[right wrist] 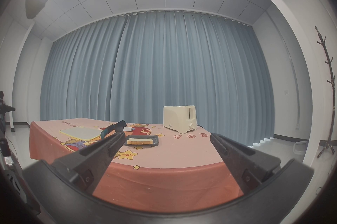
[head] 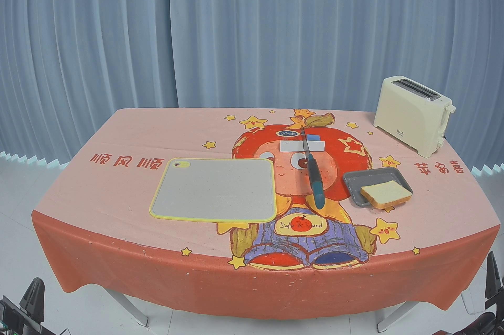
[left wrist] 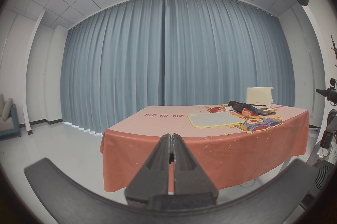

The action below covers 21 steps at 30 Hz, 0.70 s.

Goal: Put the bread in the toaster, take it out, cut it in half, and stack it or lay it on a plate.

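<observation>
Behind the table you see a blue-grey curtain [head: 252,16] hanging in soft vertical folds. In the head view, the table [head: 131,142] is covered by a pink cloth with an orange hem and a printed cartoon figure. A flat grey cutting board [head: 214,190] with a yellow rim and rounded corners lies left of centre. Just beside it on the right lies a knife [head: 313,174] with a blue handle, its thin blade pointing toward the curtain. The bread [head: 386,194], one square pale slice with a brown crust, rests on a dark grey rectangular plate [head: 362,178] at the right. Farther back stands the toaster [head: 413,114], a smooth cream box with rounded edges.

In the left wrist view, the left gripper [left wrist: 171,140] has its dark matte fingers pressed together and holds nothing, apart from the table.

In the right wrist view, the right gripper [right wrist: 167,138] is spread wide, with nothing between its fingers.
</observation>
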### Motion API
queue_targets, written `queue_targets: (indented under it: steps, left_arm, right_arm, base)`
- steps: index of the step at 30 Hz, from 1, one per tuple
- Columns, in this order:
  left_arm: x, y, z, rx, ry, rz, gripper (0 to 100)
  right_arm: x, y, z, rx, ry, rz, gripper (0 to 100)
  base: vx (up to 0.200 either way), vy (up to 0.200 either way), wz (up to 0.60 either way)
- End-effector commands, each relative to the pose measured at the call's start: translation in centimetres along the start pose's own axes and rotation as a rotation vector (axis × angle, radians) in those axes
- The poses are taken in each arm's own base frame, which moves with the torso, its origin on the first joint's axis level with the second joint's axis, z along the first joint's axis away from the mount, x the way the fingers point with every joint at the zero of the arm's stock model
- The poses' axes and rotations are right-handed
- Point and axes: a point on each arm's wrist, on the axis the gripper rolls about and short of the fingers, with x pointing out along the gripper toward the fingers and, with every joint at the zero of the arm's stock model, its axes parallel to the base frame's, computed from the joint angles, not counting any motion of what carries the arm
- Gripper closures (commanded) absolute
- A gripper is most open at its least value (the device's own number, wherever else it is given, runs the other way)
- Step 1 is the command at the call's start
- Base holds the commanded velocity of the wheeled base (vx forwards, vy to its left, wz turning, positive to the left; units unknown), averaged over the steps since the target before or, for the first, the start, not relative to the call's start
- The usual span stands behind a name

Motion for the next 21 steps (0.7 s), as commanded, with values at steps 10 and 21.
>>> queue_targets:
  steps: [10, 21]
  left_arm:
    - [0.12, 0.00, -0.49, 0.000, 0.016, 0.000, 100]
    - [0.12, 0.00, -0.49, 0.000, 0.016, 0.000, 100]
  right_arm:
    - [-0.05, 0.10, -0.48, 0.018, -0.004, 0.050, 0]
    - [-0.11, 0.25, -0.87, 0.149, 0.054, 0.118, 0]
  base:
    - [0.000, 0.000, 0.00]
    - [0.000, 0.000, 0.00]
